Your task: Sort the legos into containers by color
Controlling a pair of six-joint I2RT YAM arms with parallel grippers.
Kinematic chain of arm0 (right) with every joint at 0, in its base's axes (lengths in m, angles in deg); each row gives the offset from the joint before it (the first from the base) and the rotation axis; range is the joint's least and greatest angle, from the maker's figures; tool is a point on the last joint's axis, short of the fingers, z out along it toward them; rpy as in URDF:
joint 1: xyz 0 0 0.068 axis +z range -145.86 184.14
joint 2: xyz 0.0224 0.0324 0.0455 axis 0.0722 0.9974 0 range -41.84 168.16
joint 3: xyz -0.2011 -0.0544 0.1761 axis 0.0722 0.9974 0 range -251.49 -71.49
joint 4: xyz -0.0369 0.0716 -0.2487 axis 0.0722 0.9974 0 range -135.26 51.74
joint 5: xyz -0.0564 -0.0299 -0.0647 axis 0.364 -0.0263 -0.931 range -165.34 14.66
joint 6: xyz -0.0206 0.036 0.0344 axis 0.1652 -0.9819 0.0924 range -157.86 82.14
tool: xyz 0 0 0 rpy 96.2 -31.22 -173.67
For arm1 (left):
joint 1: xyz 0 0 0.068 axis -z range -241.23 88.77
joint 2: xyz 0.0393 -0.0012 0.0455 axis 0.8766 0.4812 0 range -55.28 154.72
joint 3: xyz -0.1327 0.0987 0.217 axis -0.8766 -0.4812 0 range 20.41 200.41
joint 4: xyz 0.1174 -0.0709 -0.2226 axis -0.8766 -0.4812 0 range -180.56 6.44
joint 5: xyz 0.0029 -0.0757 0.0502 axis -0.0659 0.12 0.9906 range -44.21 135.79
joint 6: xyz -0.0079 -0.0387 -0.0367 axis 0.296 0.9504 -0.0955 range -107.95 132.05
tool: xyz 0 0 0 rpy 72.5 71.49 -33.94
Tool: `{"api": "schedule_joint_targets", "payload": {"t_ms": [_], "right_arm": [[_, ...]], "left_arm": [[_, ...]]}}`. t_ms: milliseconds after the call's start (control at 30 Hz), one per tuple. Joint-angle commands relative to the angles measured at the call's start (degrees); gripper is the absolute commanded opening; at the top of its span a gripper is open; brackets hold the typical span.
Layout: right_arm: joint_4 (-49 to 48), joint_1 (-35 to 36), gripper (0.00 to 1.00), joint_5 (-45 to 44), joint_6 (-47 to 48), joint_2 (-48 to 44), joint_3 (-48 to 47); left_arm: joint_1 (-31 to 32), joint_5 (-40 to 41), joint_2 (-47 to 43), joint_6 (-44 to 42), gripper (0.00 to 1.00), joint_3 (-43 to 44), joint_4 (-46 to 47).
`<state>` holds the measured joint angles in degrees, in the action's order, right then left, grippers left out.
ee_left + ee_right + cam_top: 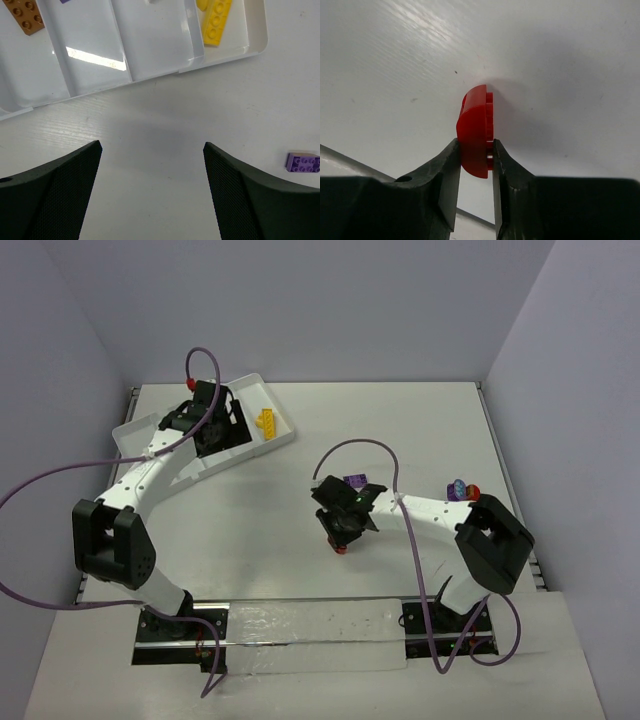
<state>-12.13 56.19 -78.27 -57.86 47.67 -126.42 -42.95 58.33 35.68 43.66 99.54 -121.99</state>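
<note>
- In the overhead view we saw two white arms on a white table (420,420), the left one reaching toward a shallow white tray (287,436) at the far left.
- The right gripper (475,146) was clamped on a red lego (474,131). In the right wrist view its two dark fingers pressed the brick's flat sides, and the brick stood on edge against the table.
- From above, that red lego (341,548) showed just below the right gripper (343,532), near the middle of the table and well apart from the tray.
- The left gripper (152,190) had its jaws wide apart with nothing between them. It hung over bare table beside the tray's (257,30) rim.
- A yellow lego (216,20) lay in the tray's end compartment; from above, this yellow lego (267,421) sat near the tray's right corner.
- An orange lego (25,15) lay in a compartment well apart from the yellow one.
- A purple lego (302,162) lay loose on the table outside the tray; from above, the purple lego (354,481) was just behind the right gripper.
- Something small and purple (458,489) sat by the right arm, perhaps another brick; it was too small for us to tell.
</note>
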Motion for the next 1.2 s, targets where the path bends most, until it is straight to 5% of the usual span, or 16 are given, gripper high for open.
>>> {"api": "schedule_joint_targets", "payload": {"t_ms": [0, 333, 500, 567, 633, 667, 833, 1167], "right_arm": [[-2.3, 0.0, 0.06, -0.6, 1.5, 1.3, -9.5], [0.8, -0.9, 0.11, -0.9, 0.8, 22.4, -34.6], [0.1, -1.1, 0.12, -1.9, 0.6, 28.0, -39.1], [0.2, -1.0, 0.19, -2.4, 0.7, 29.3, -40.7], [0.5, -1.0, 0.36, -1.9, 1.6, 30.5, -42.3], [0.7, -1.0, 0.50, -1.9, 2.1, 30.7, -42.8], [3.1, -1.7, 0.75, -1.2, 3.3, 29.6, -45.7], [1.6, -13.4, 0.76, -0.2, -2.3, 8.3, -28.2]], "left_arm": [[-0.2, 4.9, -2.4, -1.0, 0.91, 1.6, -1.4], [-1.8, 9.5, -5.3, 1.4, 0.91, -0.5, -5.5], [-2.2, 10.5, -7.1, 1.9, 0.91, -1.5, -6.8], [-2.4, 10.6, -7.9, 2.1, 0.91, -1.7, -7.0], [-2.4, 10.5, -8.2, 2.5, 0.91, -1.8, -7.5], [-2.3, 10.3, -8.2, 2.8, 0.91, -1.8, -7.7], [-2.4, 6.3, -8.0, 3.8, 0.91, -1.8, -7.7], [5.1, -2.2, -4.5, 11.8, 0.89, -4.5, -2.7]]}}
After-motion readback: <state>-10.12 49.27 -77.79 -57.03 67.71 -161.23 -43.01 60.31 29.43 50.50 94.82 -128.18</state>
